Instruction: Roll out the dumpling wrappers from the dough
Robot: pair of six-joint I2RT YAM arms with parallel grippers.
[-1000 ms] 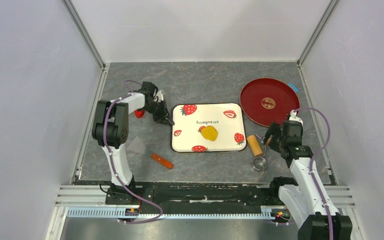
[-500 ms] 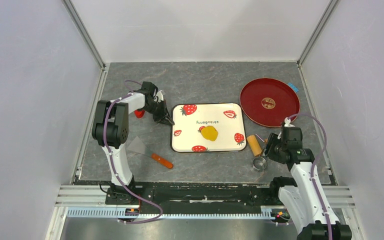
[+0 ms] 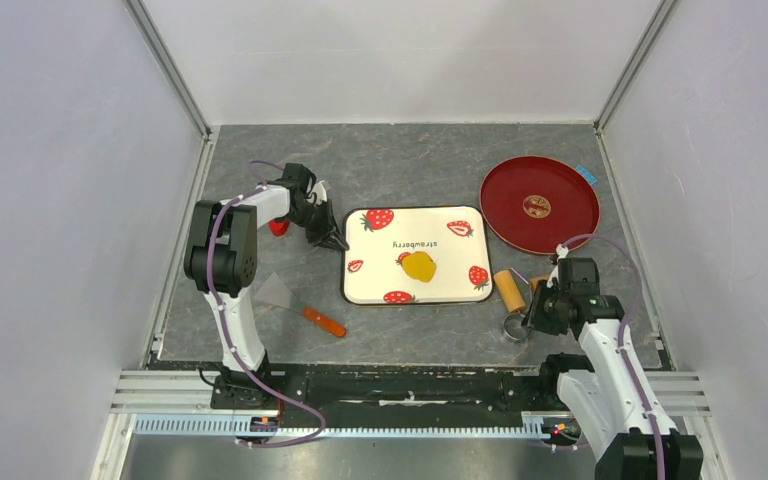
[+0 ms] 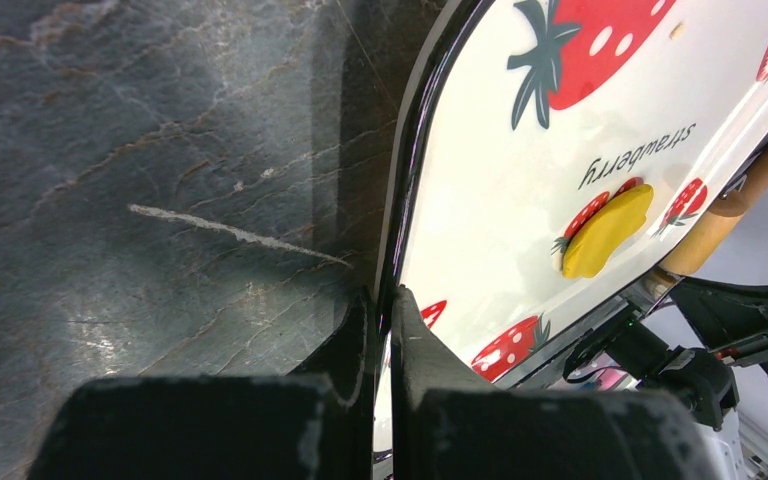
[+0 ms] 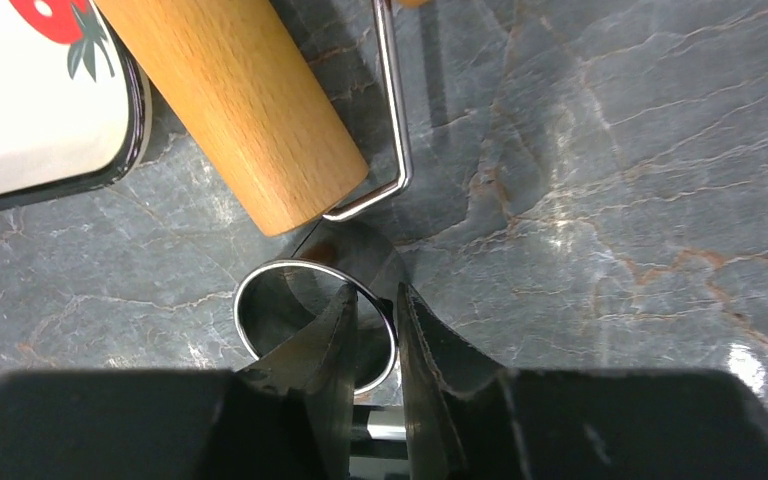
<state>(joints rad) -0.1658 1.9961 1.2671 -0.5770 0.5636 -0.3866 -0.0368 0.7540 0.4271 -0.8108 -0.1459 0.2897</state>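
Note:
The dough (image 3: 419, 266) is a flattened yellow patch on the white strawberry tray (image 3: 440, 243); it also shows as the dough (image 4: 605, 232) in the left wrist view. No dumpling wrappers are in view. My left gripper (image 3: 338, 243) is shut on the tray's left rim (image 4: 400, 215), one finger on each side. My right gripper (image 5: 377, 300) is down over the metal ring cutter (image 5: 260, 290), right of the tray's near corner. One finger is inside the ring and one outside, with a narrow gap still around the wall. The wooden roller (image 3: 508, 291) lies just beyond.
A red plate (image 3: 539, 203) sits at the back right. A scraper with an orange handle (image 3: 295, 303) lies left of the tray, and a small red object (image 3: 278, 227) is by the left arm. The roller's wire handle (image 5: 392, 120) runs close above the ring cutter.
My right arm has moved toward the near edge and down onto the ring cutter, and its jaws have narrowed around the ring's wall. The left arm has stayed still.

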